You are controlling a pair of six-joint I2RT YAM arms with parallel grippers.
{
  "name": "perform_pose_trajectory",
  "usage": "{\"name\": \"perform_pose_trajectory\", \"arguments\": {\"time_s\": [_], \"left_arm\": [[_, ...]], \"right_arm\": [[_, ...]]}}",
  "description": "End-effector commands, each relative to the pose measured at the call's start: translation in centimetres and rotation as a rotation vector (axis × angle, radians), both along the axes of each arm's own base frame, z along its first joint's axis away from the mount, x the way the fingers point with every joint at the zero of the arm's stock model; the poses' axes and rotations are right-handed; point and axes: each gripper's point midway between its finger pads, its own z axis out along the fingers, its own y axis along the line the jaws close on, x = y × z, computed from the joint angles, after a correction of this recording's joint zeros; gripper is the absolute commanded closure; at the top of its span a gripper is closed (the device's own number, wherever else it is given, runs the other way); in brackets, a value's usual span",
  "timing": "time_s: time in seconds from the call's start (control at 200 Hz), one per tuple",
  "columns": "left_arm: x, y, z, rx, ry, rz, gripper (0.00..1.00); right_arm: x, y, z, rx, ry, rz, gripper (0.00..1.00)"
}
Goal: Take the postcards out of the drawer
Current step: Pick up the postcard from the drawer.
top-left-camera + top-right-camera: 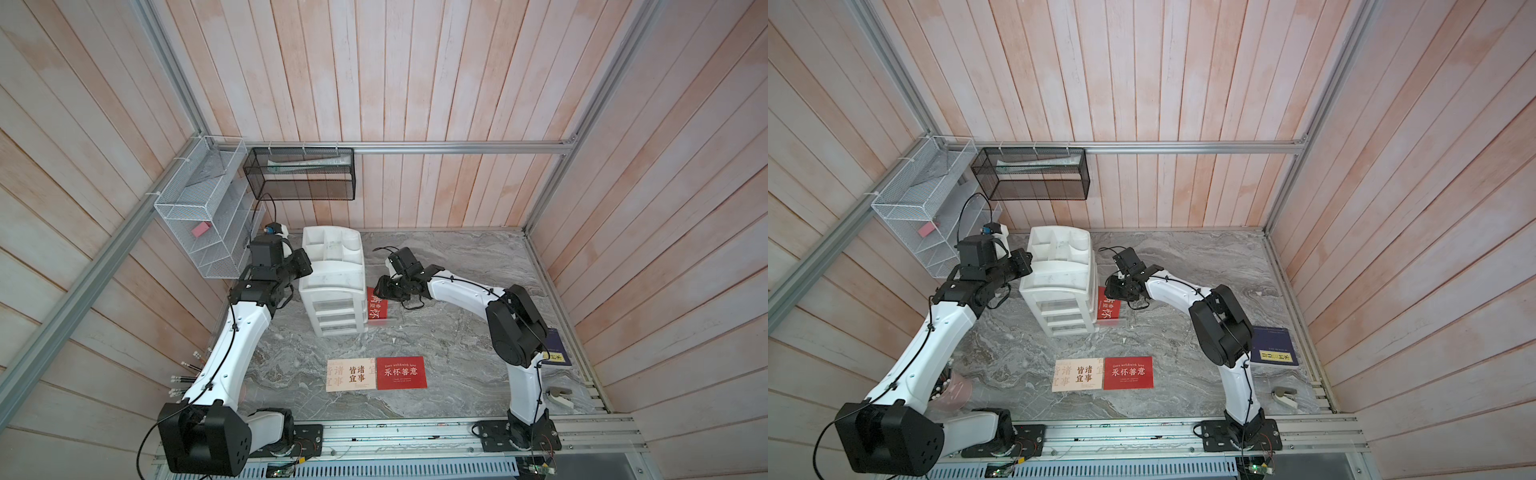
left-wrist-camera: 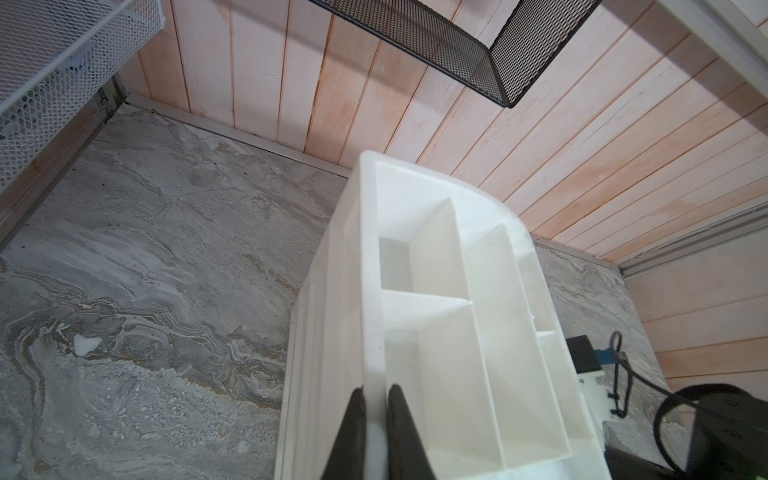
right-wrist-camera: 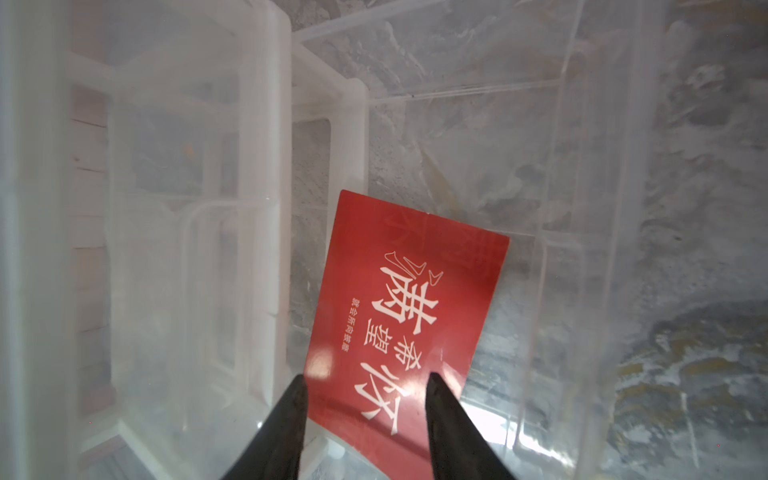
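The left hand [image 2: 376,390] clamps the drawer unit [image 2: 436,257] steady; the right hand [image 3: 365,376], released, should pinch the red postcard's [image 3: 407,299] near edge before lifting clear.

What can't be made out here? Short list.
- Whether right tool touches red postcard: right wrist view, depth unclear; top views, wrist hides it.
- Navy booklet label text: both top views, too small.
- Contents of lower drawers: top views, too small, frosted.
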Motion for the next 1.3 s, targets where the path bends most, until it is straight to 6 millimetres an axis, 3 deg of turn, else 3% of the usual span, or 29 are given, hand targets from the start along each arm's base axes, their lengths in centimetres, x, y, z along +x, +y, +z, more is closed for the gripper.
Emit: {"name": "perform_pose_trajectory", "arguments": {"time_s": [0.0, 0.72, 1.055, 1.295], "left_arm": [[-0.6, -0.1, -2.6, 0.037, 0.058, -0.034, 1.0], [-0.3, -0.7, -3.6, 0.028, 0.058, -0.076, 1.0], [-0.3, -0.9, -3.9, 0.036, 0.057, -0.093, 1.0], [-0.3, -0.9, -3.8, 0.038, 0.055, -0.095, 1.0]], "right_arm": [[-0.2, -0.4, -1.6, -0.075, 0.029, -0.031, 0.52], [-0.5, -2.4, -5.6, -0.337, 0.14, -0.015, 0.49], [0.0, -3.3, -5.5, -0.424, 0.141, -0.025, 0.46], [-0.6, -2.7, -6.3, -0.411, 0.185, 0.017, 0.44]]}}
